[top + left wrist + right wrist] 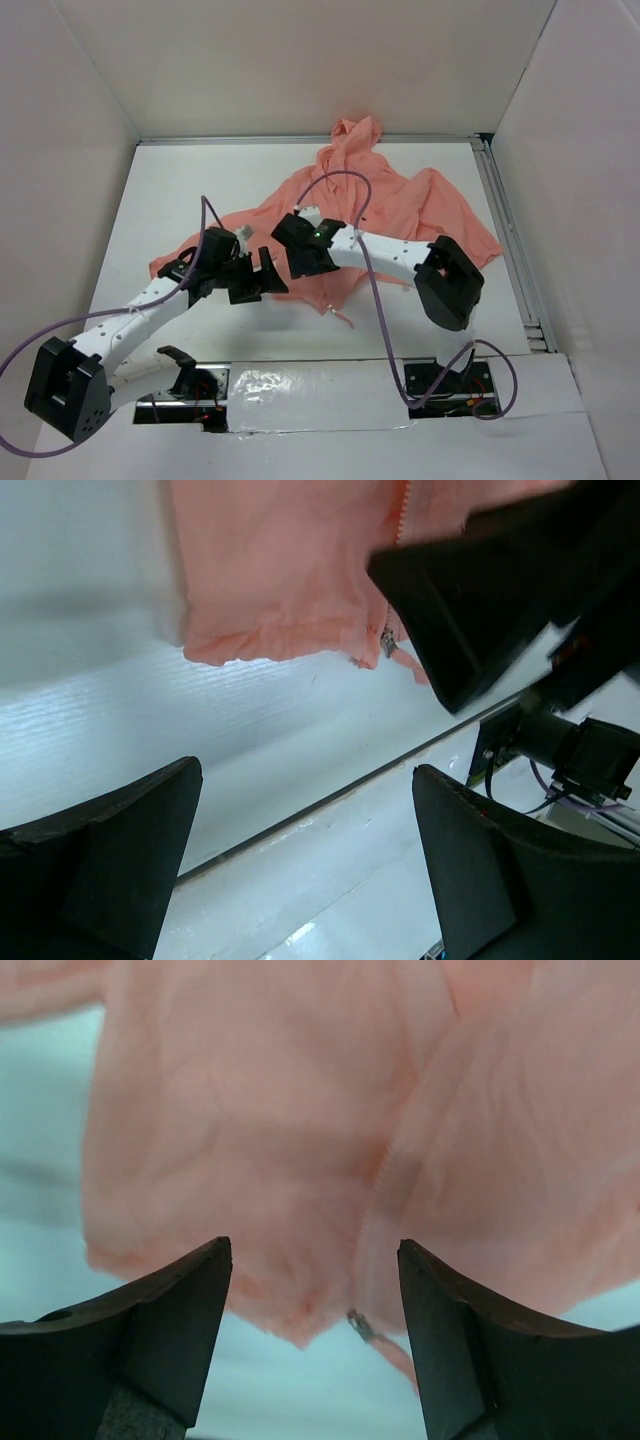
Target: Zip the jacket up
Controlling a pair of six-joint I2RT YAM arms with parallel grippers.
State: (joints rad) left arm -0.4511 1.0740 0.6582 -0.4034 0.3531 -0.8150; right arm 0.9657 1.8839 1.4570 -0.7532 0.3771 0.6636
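The jacket (400, 210), thin, soft and salmon-pink, is lying rumpled on the smooth white table (180, 190), with its hood pointing to the far wall and its sleeves spreading sideways. The left gripper (305, 780) is hovering near the wrinkled lower hem, its black wedge-shaped jaws spread wide and holding nothing. The right gripper (315, 1250) is hanging over the same hem, less wide and empty, framing the small metal zipper pull (360, 1325).

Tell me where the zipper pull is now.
In the right wrist view, the zipper pull sits at the jacket's bottom hem, seen between the open jaws.
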